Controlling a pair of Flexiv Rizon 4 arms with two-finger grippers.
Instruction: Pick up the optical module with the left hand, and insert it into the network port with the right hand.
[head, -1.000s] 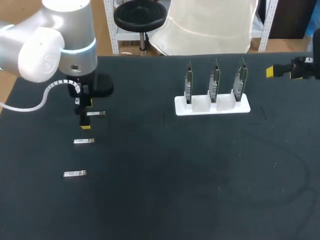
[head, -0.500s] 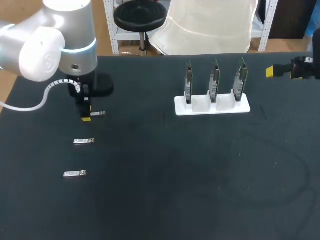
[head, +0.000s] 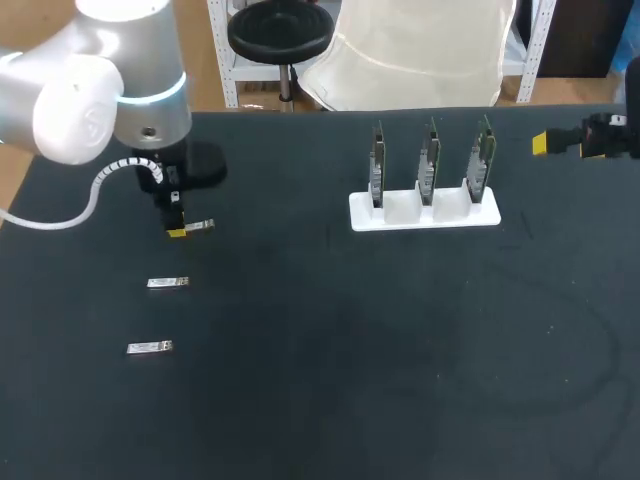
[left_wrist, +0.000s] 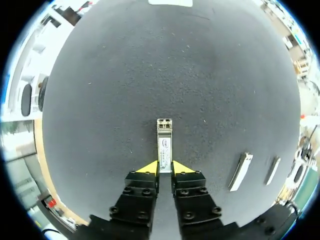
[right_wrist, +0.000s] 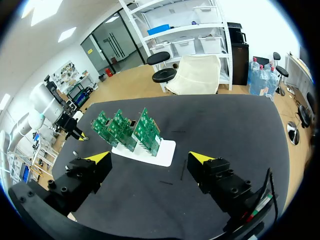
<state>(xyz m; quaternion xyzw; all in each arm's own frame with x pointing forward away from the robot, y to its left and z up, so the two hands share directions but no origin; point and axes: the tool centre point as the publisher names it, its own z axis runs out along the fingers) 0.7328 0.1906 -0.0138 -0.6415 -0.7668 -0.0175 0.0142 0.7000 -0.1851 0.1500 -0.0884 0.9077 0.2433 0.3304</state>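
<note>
Head view: left gripper (head: 177, 230) over the far left part of the desk (head: 330, 390), clamped on one end of the module (head: 201, 227), with the free end pointing toward the desk's middle. On the desk nearer the camera, a spare module (head: 167, 283) and, nearer again, a second spare (head: 149, 347), both lying flat, apart from each other and roughly in line with the held one. Right of middle, toward the far edge, a white holder (head: 424, 214) carrying three boards (head: 429, 165), upright and side by side. Left wrist view: yellow tips close together, pressed against both sides of the module's near end; module body straight ahead of the gripper, connector end outward. Contact between module and desk: cannot tell. Both spares off to one side of the gripper, flat and near each other. Right wrist view: right gripper (right_wrist: 150, 159) with fingers wide apart, gripping nothing, above the desk. Holder and boards ahead of it, well apart from both tips, boards tilted as seen from here. Left arm (right_wrist: 47, 107) beyond the boards, at the desk's far side.
</note>
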